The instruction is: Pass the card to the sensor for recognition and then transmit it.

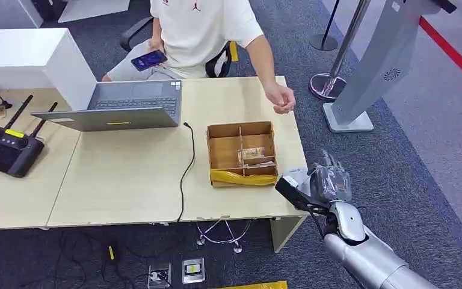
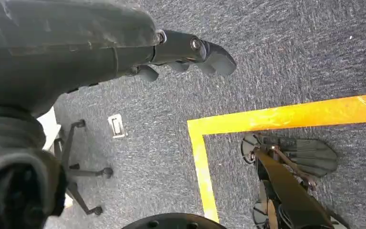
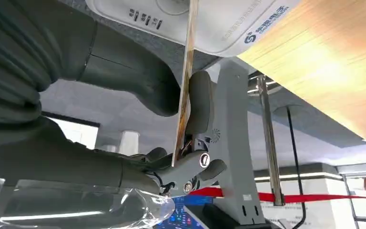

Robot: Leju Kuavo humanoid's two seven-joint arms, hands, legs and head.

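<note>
Card (image 3: 186, 90), a thin flat one seen edge-on, is sitting pinched between the thick grey thumb and darker fingers of the silver right hand (image 1: 328, 183). Its far edge is touching the white rounded sensor unit (image 3: 209, 21) at the light wooden table (image 1: 126, 174) corner, at about four o'clock from the brown cardboard divided box (image 1: 240, 153). The left hand (image 2: 190, 52) is hanging over dark carpet, fingers apart, grasping nothing. A person's hand (image 1: 281, 98) is hovering at the box's one o'clock.

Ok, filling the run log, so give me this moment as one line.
right robot hand: pinching card edge-on | sensor: just beyond card | left robot hand: hanging over carpet
</note>
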